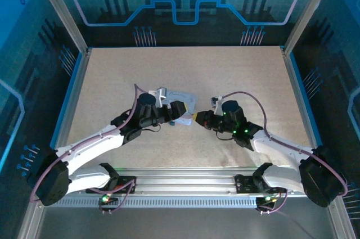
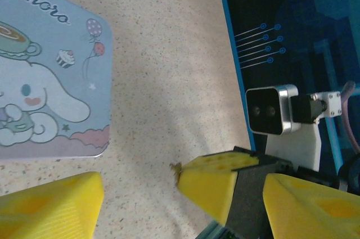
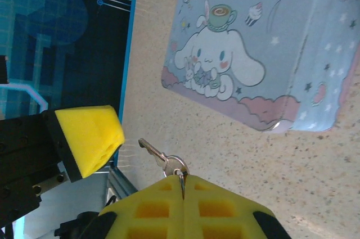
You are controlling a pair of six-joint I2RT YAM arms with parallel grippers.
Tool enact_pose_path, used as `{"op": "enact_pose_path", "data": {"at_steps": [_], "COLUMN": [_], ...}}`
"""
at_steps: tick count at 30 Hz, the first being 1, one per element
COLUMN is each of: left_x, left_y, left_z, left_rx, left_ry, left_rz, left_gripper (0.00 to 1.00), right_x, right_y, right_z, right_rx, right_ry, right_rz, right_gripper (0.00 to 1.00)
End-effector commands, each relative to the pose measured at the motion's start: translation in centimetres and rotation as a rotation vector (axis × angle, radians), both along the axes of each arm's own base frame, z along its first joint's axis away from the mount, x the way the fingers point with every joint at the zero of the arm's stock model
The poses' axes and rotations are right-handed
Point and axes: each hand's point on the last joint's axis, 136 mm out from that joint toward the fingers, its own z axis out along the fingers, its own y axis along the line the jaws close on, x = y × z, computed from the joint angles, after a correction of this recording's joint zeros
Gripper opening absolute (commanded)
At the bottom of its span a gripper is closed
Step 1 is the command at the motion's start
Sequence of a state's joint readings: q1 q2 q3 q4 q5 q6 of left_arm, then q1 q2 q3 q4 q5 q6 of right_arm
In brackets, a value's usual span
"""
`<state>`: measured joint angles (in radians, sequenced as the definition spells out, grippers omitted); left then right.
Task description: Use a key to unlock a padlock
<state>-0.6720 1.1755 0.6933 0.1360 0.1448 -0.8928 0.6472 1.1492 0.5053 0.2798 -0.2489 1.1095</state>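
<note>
Top external view is showing the speckled surface carrying one large thing, the pale blue cartoon tin, which is lying flat about midway between the left and right edges and well apart from every corner. Both arms are stretching from the near edge and meeting above the tin, probably because a two-handed job needs the tips close together. The left pincer is standing spread wide. In the left wrist view its yellow fingers are sitting at the bottom corners with the other arm's tip between them, so it is looking ready to receive or steady something rather than holding anything. The right pincer is pressed together and pinching the ring of the key. This is leaving the thin blade sticking out free beyond the pads, above the tin and pointing toward the left pincer's finger. Gripping by the ring is keeping the blade exposed for insertion, though it may be letting the key swivel.
</note>
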Motion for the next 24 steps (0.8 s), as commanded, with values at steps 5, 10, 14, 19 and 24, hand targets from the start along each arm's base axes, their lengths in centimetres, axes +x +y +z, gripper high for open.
{"op": "enact_pose_path", "data": {"at_steps": [5, 10, 14, 19, 24], "left_x": [0.9, 1.1, 1.1, 1.1, 1.2], "left_y": [-1.6, -1.8, -2.0, -2.1, -2.0], "left_z": [1.6, 1.0, 0.8, 0.6, 0.4], "left_rx": [-0.033, -0.027, -0.029, -0.028, -0.020], "left_ry": [-0.037, -0.020, -0.013, -0.008, -0.004], "left_rz": [0.003, 0.011, 0.006, 0.005, 0.009], "left_gripper": [0.71, 0.69, 0.63, 0.47, 0.27], "right_x": [0.2, 0.0, -0.1, 0.0, -0.1], "right_y": [1.5, 2.1, 2.6, 3.1, 3.2], "right_z": [2.9, 3.1, 3.2, 3.5, 3.4], "right_rx": [0.073, 0.076, 0.078, 0.082, 0.079], "right_ry": [-0.040, -0.039, -0.036, -0.039, -0.037], "right_rz": [-0.016, -0.005, 0.005, 0.015, 0.019], "right_gripper": [0.00, 0.00, 0.00, 0.00, 0.00]}}
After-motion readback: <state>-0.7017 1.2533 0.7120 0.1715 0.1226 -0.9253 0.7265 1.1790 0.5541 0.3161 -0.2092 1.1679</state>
